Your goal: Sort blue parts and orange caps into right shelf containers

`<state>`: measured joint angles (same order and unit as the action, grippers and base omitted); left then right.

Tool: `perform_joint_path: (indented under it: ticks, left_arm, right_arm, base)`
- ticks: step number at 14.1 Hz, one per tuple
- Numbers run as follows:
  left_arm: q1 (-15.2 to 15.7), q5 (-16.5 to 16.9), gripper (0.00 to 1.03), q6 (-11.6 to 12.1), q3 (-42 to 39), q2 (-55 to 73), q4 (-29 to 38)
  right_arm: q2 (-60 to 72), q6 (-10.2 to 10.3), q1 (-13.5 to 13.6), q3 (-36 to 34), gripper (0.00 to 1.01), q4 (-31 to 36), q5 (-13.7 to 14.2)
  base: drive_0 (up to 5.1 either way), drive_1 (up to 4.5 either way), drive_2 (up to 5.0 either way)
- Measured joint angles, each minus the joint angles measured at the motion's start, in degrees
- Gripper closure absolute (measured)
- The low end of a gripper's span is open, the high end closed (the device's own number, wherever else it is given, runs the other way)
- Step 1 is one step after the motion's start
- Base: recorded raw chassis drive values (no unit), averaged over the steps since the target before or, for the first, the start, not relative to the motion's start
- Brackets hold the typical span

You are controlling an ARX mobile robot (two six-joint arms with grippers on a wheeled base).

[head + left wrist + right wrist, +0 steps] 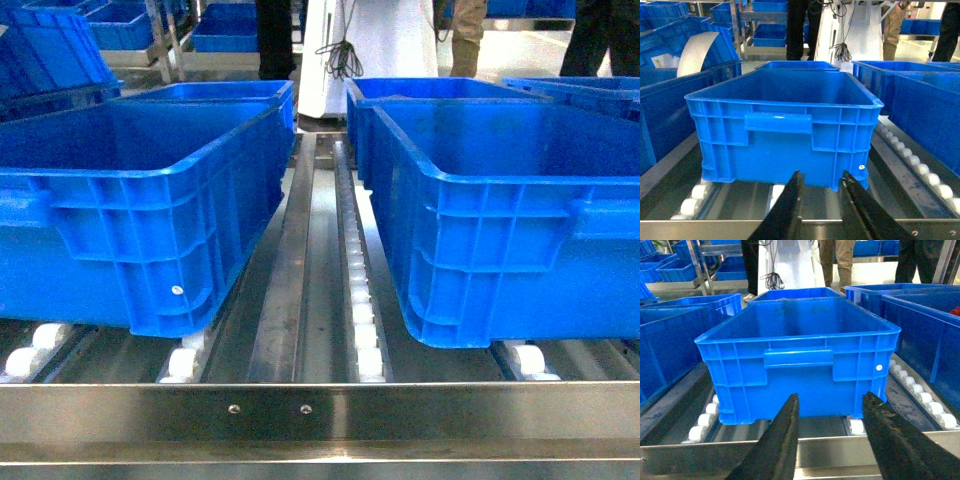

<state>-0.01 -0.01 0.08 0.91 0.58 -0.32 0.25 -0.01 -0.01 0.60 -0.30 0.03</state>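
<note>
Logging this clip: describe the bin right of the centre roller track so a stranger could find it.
From the flat steel front rail, follow the white centre roller track back. The large open-top blue plastic bin stands immediately right, nearest the rail; another blue bin sits behind it.

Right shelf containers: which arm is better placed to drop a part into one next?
Probably right. The right gripper is open, empty, and faces a blue bin head-on above the steel front rail. The left gripper is likewise open and empty, facing the left bin. No parts or caps are visible.
</note>
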Motion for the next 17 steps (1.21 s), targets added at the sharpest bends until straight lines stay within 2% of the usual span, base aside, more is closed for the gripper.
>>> perform_joint_path:
  ticks: [3, 4, 5, 6, 17]
  left_arm:
    - [0.00, 0.00, 0.42, -0.02, 0.00, 0.00, 0.00]
    - [0.00, 0.00, 0.34, -0.02, 0.00, 0.00, 0.00]
    - [0.00, 0.00, 0.16, -0.02, 0.00, 0.00, 0.00]
    - [0.00, 0.00, 0.04, 0.00, 0.00, 0.00, 0.00]
    - [0.00, 0.00, 0.05, -0.02, 0.00, 0.00, 0.00]
  right_arm:
    - [0.00, 0.02, 0.00, 0.00, 0.25, 0.00, 0.00]
    - [0.00, 0.00, 0.00, 0.00, 0.18, 0.00, 0.00]
    - [0.00, 0.04, 0.00, 0.00, 0.01, 0.00, 0.00]
    - [0.00, 0.02, 0.00, 0.00, 0.04, 0.00, 0.00]
    - [0.00, 0.02, 0.00, 0.00, 0.03, 0.00, 0.00]
  base:
    - [0.0, 0.00, 0.0]
    - [0.0, 0.00, 0.0]
    - [0.0, 0.00, 0.0]
    - [0.0, 0.00, 0.0]
    - [0.0, 0.00, 0.0]
